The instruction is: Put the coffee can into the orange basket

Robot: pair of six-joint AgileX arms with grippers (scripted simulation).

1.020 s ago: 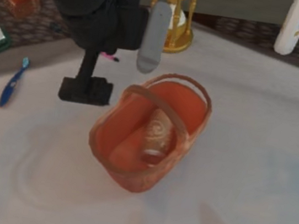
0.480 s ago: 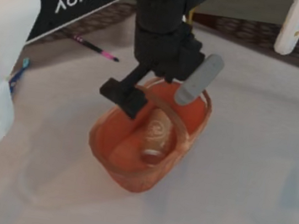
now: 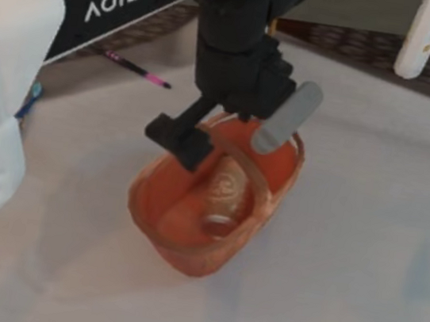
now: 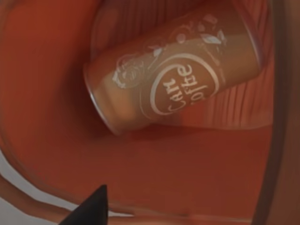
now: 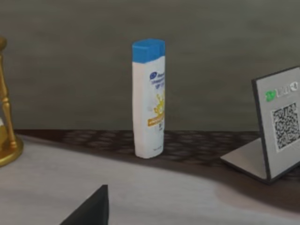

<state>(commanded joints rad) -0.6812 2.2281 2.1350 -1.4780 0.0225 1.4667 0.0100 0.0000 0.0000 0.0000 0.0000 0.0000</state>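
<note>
The orange basket [image 3: 160, 221] stands mid-table, its hoop handle [image 3: 255, 175] arching over it. Inside it the coffee can [image 3: 226, 195] lies on its side, tan-brown with a pale round emblem; the left wrist view shows the can [image 4: 178, 79] close up on the basket floor [image 4: 187, 168]. My left gripper [image 3: 230, 135] hangs open just above the basket's far end, its two black fingers spread wide, holding nothing. My right gripper [image 5: 133, 218] is parked out of the top view, and one dark fingertip [image 5: 96, 206] shows above the table.
A tall white bottle [image 3: 423, 34] with a blue cap [image 5: 149, 49] stands at the back right. Beside it are a QR sign [image 5: 276, 126] and a golden hourglass [image 5: 4, 117]. A pink pen [image 3: 136, 70] and a blue toothbrush [image 3: 30, 95] lie at the back left.
My left arm swung from the back left to over the basket's far end, then barely shifted. The can stayed lying in the basket.
</note>
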